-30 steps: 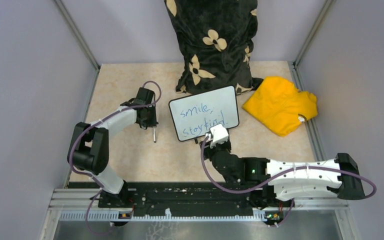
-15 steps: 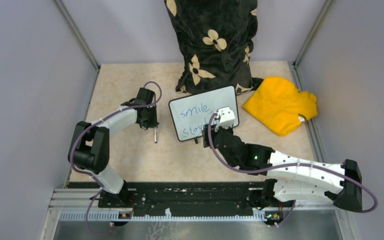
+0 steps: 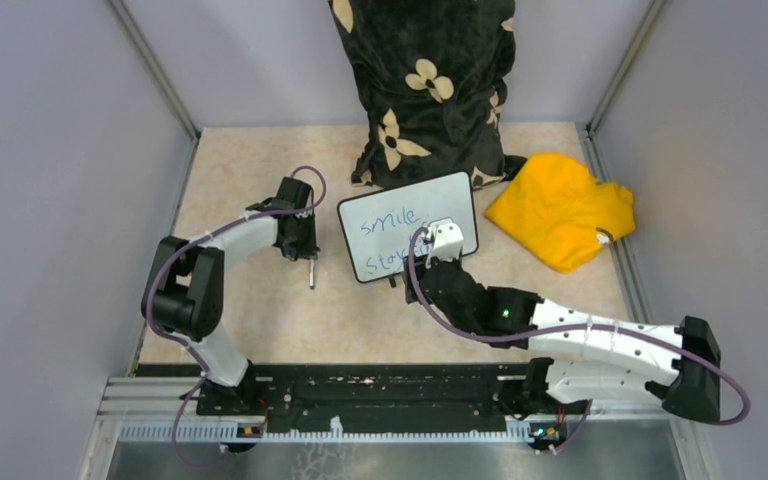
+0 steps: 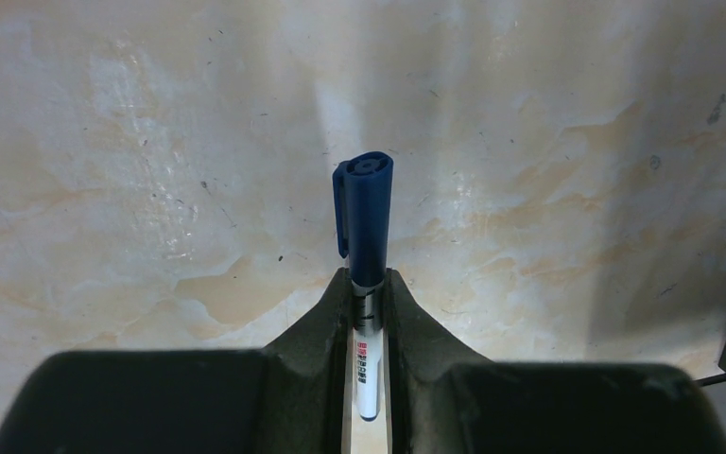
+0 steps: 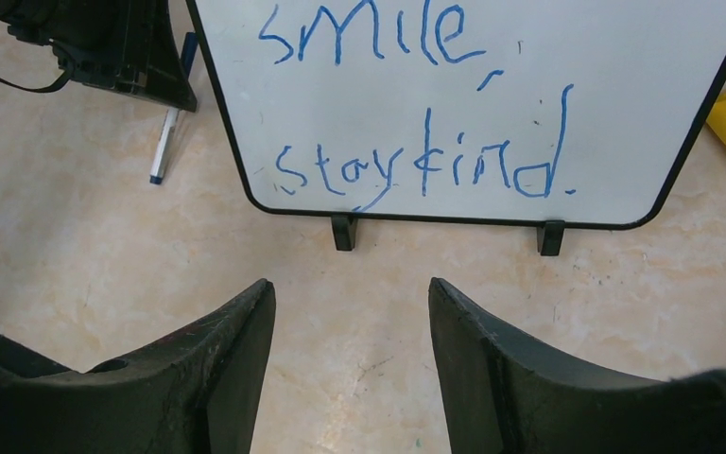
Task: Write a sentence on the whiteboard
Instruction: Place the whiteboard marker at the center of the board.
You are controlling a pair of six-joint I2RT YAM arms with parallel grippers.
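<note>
The whiteboard (image 3: pixel 450 205) stands on the table (image 3: pixel 260 310), left of a yellow cloth (image 3: pixel 560 210), its sentence (image 5: pixel 421 170) reading "smile, stay kind." Left jaws pinch a capped blue marker (image 4: pixel 364 222) beside it; right jaws gape empty before it.

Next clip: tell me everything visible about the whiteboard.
The whiteboard is a small white rectangle with rounded corners and a thin dark frame, standing on two black feet on the beige tabletop, before a floral cushion. Blue handwriting reads "smile, stay kind." The open right gripper hovers near it without touching.
</note>
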